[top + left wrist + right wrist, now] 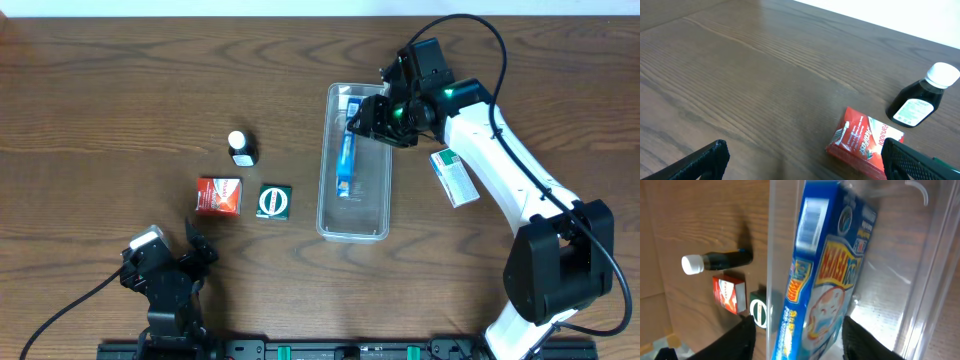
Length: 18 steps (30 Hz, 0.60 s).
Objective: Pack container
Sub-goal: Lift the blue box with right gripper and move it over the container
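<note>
Idling at the worktop's near-left corner, the left gripper (807, 159) spreads its black jaws wide on nothing, a glossy red cardboard box (863, 140) just beyond. Farther off, right of centre, the long clear plastic container (372, 200) runs near-to-far, with a slim blue cardboard box (346, 160) inside along that axis. The right gripper (800, 337), much the nearer arm, straddles the box's far end; whether its jaws pinch it I cannot tell.

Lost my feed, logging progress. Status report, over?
Left gripper open, empty. Right gripper open, straddling blue box inside container. Bottle, red box, green box, white box outside it; nothing blocking.
</note>
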Each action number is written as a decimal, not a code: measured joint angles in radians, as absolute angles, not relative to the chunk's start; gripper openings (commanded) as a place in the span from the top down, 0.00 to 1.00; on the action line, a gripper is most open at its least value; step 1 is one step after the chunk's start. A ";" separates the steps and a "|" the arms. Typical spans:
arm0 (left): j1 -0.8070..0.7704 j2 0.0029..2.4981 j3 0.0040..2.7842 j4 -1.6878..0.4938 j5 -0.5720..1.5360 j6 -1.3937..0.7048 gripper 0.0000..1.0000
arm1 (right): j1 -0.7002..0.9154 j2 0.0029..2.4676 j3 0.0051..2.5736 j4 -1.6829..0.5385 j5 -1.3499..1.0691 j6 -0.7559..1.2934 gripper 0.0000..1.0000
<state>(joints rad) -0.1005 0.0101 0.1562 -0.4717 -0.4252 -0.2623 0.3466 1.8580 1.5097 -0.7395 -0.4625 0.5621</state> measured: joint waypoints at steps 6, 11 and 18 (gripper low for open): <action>-0.101 0.010 0.156 -0.472 -0.425 -0.262 0.02 | 0.325 1.843 1.510 -0.707 -0.459 0.546 0.73; -0.101 0.010 0.156 -0.472 -0.425 -0.262 0.02 | 0.325 1.789 1.510 -0.698 -0.455 0.526 0.99; -0.101 0.010 0.156 -0.472 -0.425 -0.262 0.02 | 0.434 1.788 1.510 -0.698 -0.361 0.513 0.99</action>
<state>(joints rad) -0.1005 0.0101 0.1562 -0.4721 -0.4252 -0.2623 0.4339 1.7878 1.5097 -0.6983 -0.3614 0.5129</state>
